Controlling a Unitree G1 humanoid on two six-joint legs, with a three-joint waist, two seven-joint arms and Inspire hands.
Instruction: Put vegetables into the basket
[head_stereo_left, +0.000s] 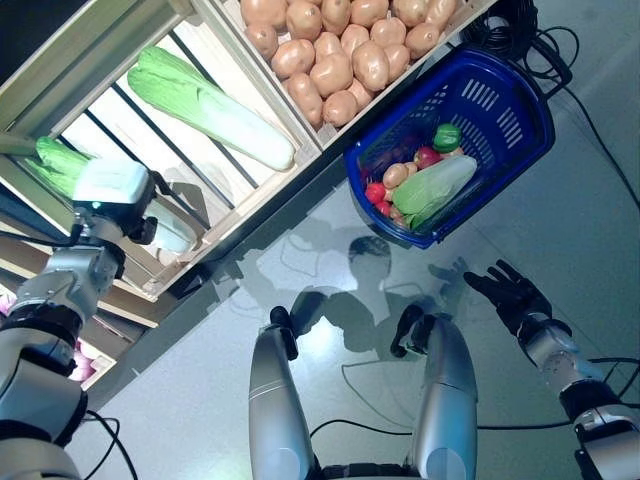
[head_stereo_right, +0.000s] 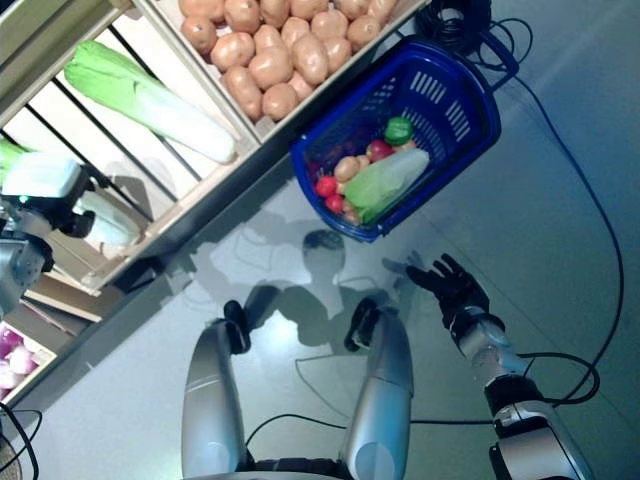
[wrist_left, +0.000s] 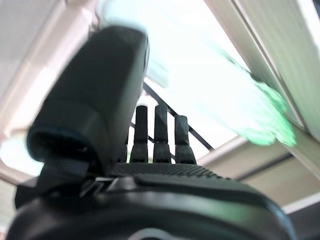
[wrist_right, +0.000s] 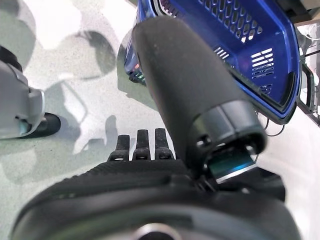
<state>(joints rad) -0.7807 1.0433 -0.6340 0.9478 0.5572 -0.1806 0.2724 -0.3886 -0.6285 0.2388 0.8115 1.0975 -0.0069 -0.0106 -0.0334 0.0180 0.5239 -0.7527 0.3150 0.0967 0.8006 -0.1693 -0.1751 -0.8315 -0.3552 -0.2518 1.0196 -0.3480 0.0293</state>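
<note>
The blue plastic basket (head_stereo_left: 520, 120) stands on the floor beside the wooden stand. In it lie a napa cabbage (head_stereo_left: 435, 188), a green pepper (head_stereo_left: 446, 137), several potatoes (head_stereo_left: 395, 175) and small red round vegetables (head_stereo_left: 376, 192). My left hand (wrist_left: 150, 175) reaches into a slatted crate at the stand's left. Its fingers (wrist_left: 160, 135) are straight, right beside a pale green napa cabbage (wrist_left: 220, 100) lying there (head_stereo_left: 60, 160). My right hand (head_stereo_left: 510, 290) is open, fingers spread, over the floor just in front of the basket. The basket also shows past it in the right wrist view (wrist_right: 240, 45).
The wooden stand (head_stereo_left: 250, 205) runs diagonally across the upper left, with slatted crates and a low front edge. A second napa cabbage (head_stereo_left: 210, 105) lies in the same crate. Black cables (head_stereo_left: 540, 40) lie on the floor behind the basket. Grey floor (head_stereo_left: 580, 220) spreads to the right.
</note>
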